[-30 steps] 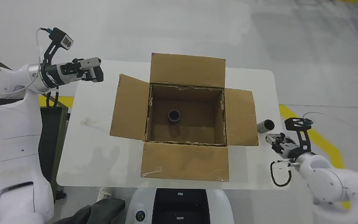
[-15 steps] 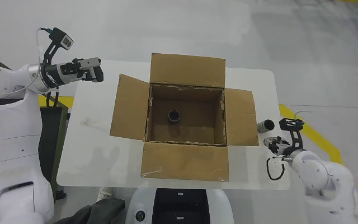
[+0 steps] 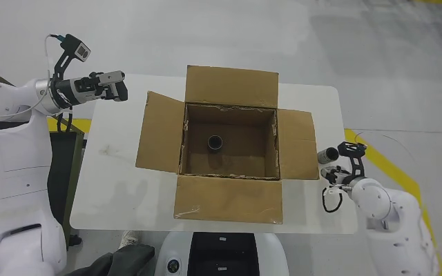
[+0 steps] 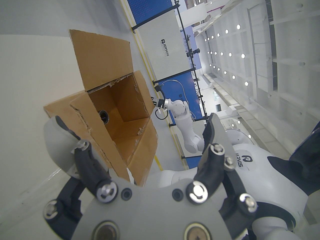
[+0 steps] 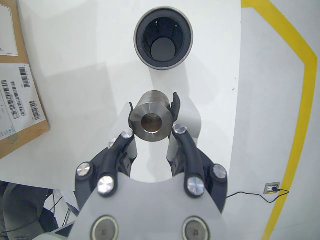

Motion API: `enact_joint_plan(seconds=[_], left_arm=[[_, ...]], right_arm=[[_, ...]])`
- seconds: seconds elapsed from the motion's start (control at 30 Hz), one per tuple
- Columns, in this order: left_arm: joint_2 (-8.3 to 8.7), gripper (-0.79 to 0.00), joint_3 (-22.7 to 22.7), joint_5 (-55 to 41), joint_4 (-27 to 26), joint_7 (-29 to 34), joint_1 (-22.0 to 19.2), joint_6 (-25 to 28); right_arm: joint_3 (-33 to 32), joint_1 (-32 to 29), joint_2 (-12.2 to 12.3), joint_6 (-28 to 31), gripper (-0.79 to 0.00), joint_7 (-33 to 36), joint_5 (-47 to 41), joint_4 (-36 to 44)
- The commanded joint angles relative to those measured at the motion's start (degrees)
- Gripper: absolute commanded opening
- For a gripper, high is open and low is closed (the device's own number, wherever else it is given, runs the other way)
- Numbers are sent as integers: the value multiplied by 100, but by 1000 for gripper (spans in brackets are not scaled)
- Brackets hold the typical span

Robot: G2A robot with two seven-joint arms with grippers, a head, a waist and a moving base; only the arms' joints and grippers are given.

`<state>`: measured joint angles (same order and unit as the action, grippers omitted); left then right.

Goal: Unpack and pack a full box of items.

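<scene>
An open cardboard box (image 3: 231, 145) stands mid-table with its flaps spread; one dark hollow cylinder (image 3: 215, 143) lies on its floor, also seen from the left wrist (image 4: 103, 116). My right gripper (image 5: 153, 108) is shut on a small steel cylinder (image 5: 152, 123), low over the table just right of the box (image 3: 338, 172). Ahead of it a black hollow sleeve (image 5: 163, 48) stands upright on the table (image 3: 328, 154). My left gripper (image 4: 135, 126) is open and holds nothing, above the table's far left corner (image 3: 114, 86).
The white table (image 3: 117, 172) has bare room left of the box and a narrow strip to its right. The box's right flap (image 5: 15, 63) carries barcode labels. A yellow floor line (image 5: 305, 76) runs past the table's right edge.
My right gripper has moved inward and farther across the table's right strip, still shut on the small steel cylinder. The left arm and the box have not moved.
</scene>
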<state>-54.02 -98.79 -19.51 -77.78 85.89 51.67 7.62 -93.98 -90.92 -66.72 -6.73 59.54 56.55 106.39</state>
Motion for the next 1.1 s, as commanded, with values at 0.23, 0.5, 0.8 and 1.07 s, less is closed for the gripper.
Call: enact_joint_plan(seconds=[0.23,0.5,0.8,1.07], left_arm=[[0,0,0,0,0,0,0,0],[0,0,0,0,0,0,0,0],[0,0,0,0,0,0,0,0],[0,0,0,0,0,0,0,0]], right_arm=[[169,226,12,-198,-785,147,257,-125],[293,407,7,-322,-770,75,315,-463],[359,530,3,-373,-594,-11,260,-708],[437,588,-4,-370,-520,-148,188,-831]])
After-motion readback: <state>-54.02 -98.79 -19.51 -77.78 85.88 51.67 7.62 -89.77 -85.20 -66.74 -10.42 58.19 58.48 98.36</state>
